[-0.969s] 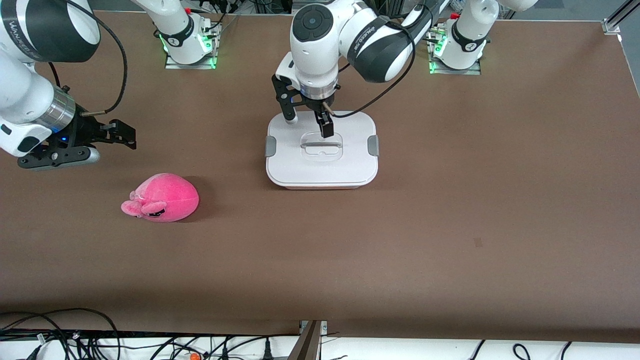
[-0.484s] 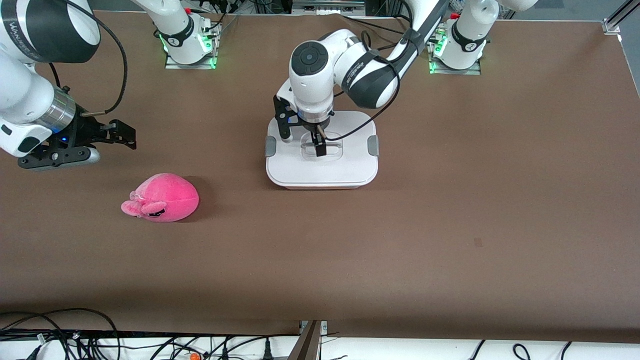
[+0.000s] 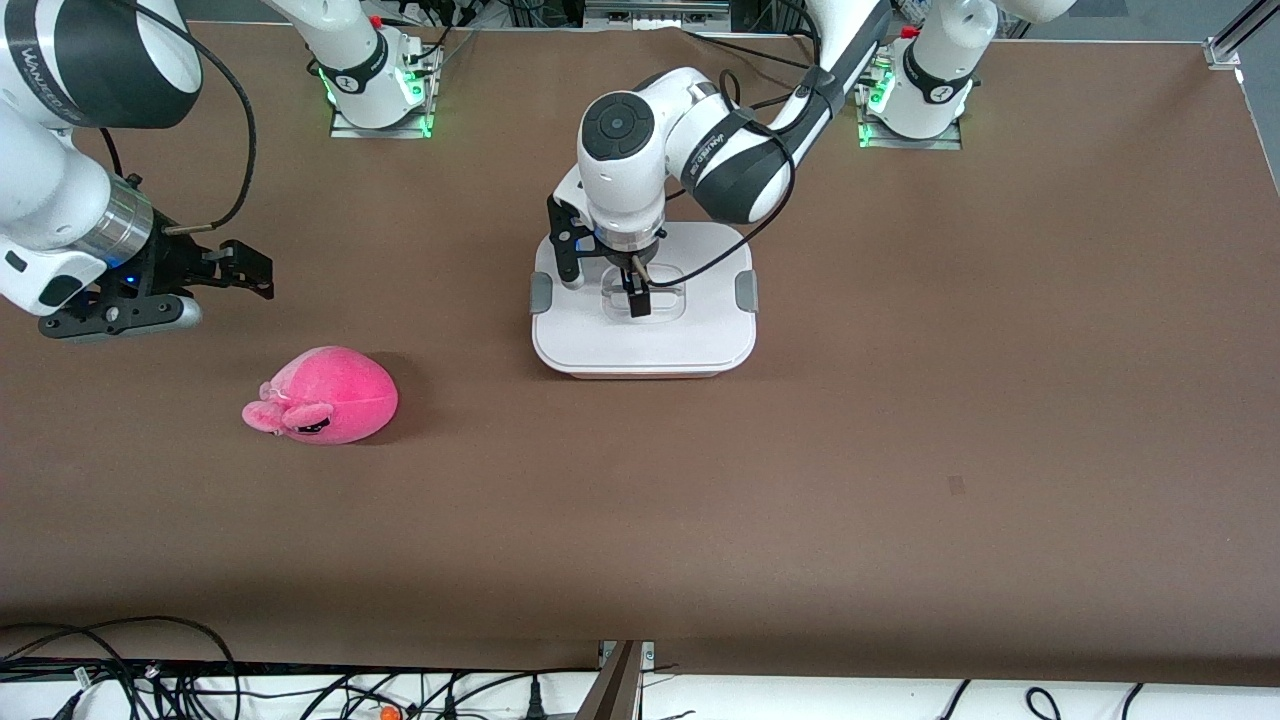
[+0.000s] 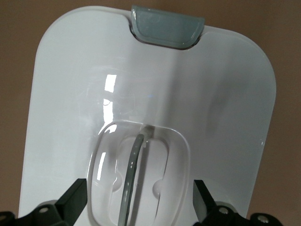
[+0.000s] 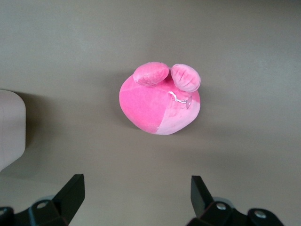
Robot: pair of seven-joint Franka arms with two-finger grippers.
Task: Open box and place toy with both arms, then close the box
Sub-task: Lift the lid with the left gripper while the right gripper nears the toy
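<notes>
Two grippers: both spread apart.
Left gripper point(image 3: 608, 287): just dropped onto box point(image 3: 644, 340) handle point(image 4: 134, 181).
Right gripper point(image 3: 240, 272): waits over table above toy point(image 3: 325, 395).
Lid: still on.

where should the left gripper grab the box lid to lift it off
Grip the thin bar across the clear recessed handle at the centre of the lid, coming straight down from above. The lid lies flat, and the left gripper is already open over that recess, one finger on each side of the bar.

high front view, two wrist close-ups
</notes>
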